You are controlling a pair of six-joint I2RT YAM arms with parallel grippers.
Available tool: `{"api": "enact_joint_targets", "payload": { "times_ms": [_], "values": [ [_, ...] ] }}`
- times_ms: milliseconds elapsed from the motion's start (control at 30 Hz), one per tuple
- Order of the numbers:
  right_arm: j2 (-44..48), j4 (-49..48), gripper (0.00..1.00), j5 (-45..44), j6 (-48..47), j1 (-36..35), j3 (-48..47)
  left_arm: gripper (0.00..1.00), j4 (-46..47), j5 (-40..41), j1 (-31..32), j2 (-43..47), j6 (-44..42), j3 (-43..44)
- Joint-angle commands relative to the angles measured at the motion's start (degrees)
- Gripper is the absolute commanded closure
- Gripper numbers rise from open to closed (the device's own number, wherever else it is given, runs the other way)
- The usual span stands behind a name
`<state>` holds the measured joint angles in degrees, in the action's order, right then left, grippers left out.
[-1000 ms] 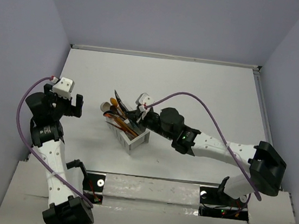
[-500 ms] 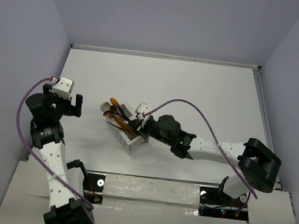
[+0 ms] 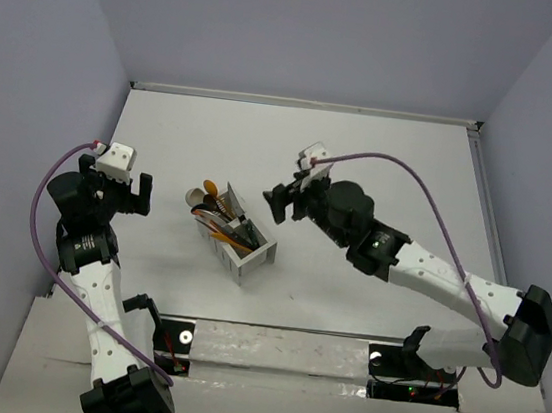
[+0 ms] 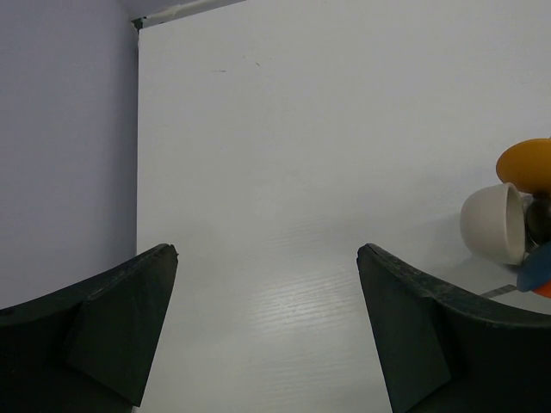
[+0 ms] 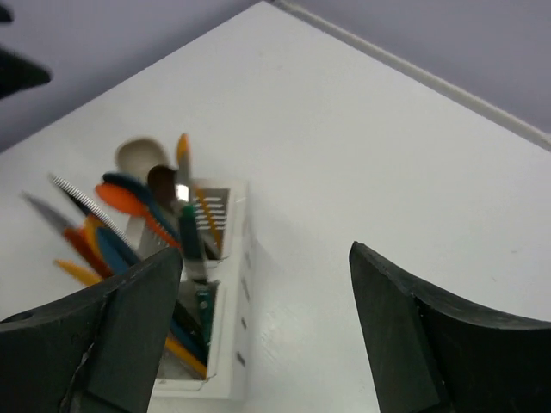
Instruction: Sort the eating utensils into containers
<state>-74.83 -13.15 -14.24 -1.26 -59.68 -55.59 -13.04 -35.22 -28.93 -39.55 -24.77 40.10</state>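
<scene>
The white two-compartment container [image 3: 250,256] stands left of the table's middle. Several eating utensils [image 3: 222,215] lean in it: orange, blue, brown and beige ones. In the right wrist view the container [image 5: 231,292] lies lower left, with the utensils [image 5: 142,211] fanning out of it and a teal-handled one [image 5: 191,249] blurred among them. My right gripper [image 3: 287,201] hangs open just right of the box, nothing between its fingers [image 5: 413,335]. My left gripper [image 3: 128,196] is open to the left of the box, over bare table. A beige spoon bowl [image 4: 492,222] and an orange one [image 4: 527,165] show at its view's right edge.
A low white wall [image 3: 304,103] runs along the table's far edge, and grey-violet walls close both sides. The right arm's purple cable [image 3: 401,172] arcs above the table. The arm bases sit on the near ledge [image 3: 268,352].
My right gripper has opened and pulled back up and to the right, away from the container. The teal-handled utensil now stands in the box. The left arm has not moved.
</scene>
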Motion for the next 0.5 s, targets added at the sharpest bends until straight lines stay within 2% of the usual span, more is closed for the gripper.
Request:
{"api": "enact_joint_targets", "payload": {
  "times_ms": [0, 33, 67, 100, 133, 267, 333, 367, 467],
  "values": [
    [1.3, 20.8, 0.07, -1.1, 16.6, 16.9, -8.6, 0.01, 2.6, 1.1, 0.0, 0.8, 1.3, -0.4],
    [0.8, 26.4, 0.03, 1.6, 20.8, 20.6, -9.2, 0.01, 2.6, 1.5, 0.1, 0.7, 1.6, -0.5],
    [0.1, 28.7, 0.02, 5.1, 22.5, 27.2, -9.5, 0.01, 2.7, 2.1, 0.0, 0.6, 1.5, -0.5],
    [0.0, 31.4, 0.01, 6.4, 24.5, 29.8, -9.2, 0.01, 2.8, 2.4, 0.0, 0.5, 1.7, -0.7],
    [0.7, 31.5, 0.01, 9.2, 26.3, 34.6, -7.4, 0.01, 3.4, 3.5, 0.0, 0.4, 2.0, -0.9],
    [2.7, 30.6, 0.01, 13.6, 29.7, 44.1, -2.0, 0.01, 3.8, 4.9, 0.0, -0.4, 2.6, -0.9],
    [3.2, 30.0, 0.01, 12.1, 30.2, 44.8, -0.4, 0.01, 4.1, 5.3, 0.0, -0.8, 3.0, -0.8],
    [3.3, 29.9, 0.00, 6.8, 31.0, 44.8, 0.1, 0.01, 4.2, 5.7, 0.0, -1.0, 3.2, -0.8],
    [2.7, 30.8, 0.00, 0.4, 31.6, 44.8, 1.2, 0.01, 4.4, 5.8, 0.0, -1.0, 3.2, -0.9]
  ]
}}
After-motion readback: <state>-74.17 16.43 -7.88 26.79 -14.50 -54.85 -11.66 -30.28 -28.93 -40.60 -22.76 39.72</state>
